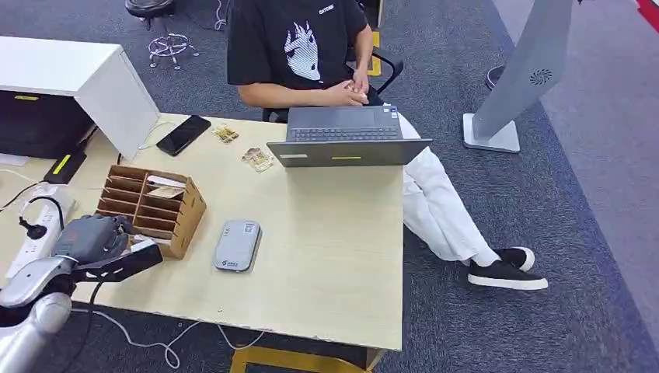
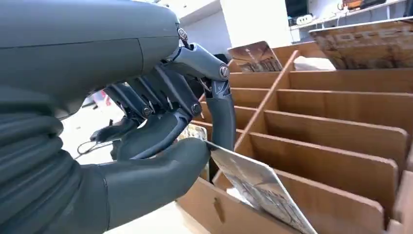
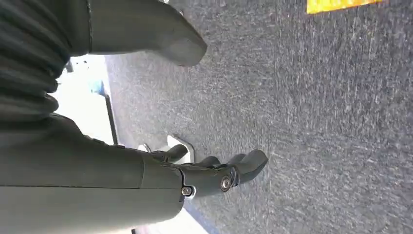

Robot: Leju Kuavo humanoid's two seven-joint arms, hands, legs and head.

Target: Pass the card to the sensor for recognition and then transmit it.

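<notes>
On the wooden table (image 1: 326, 256), counting from the left: one power strip (image 1: 39, 229), one slotted wooden card rack (image 1: 151, 208), one black phone (image 1: 183, 134), two small packets (image 1: 225, 134) and (image 1: 257, 159), one grey card sensor (image 1: 237, 245) and one open laptop (image 1: 346, 136).

The left hand (image 1: 93, 237) sits at the near left corner of the rack. In the left wrist view its thumb (image 2: 160, 168) and a dark finger (image 2: 221, 117) pinch one card (image 2: 258, 187) by its edge; the card tilts down into a front slot of the rack, its far end still between the dividers. More cards (image 2: 255, 56) stand in slots further back in the rack, and one pale card lies in a slot seen from the head view.

The sensor lies just right of the rack, apart from the hand, with the rack's front corner between them.

The right hand (image 3: 214, 173) hangs over grey carpet (image 3: 316, 122), fingers loosely spread and holding nothing.

A person (image 1: 299, 50) sits behind the laptop, hands together at its far edge. A grey stand (image 1: 521, 78) rises at the right.
</notes>
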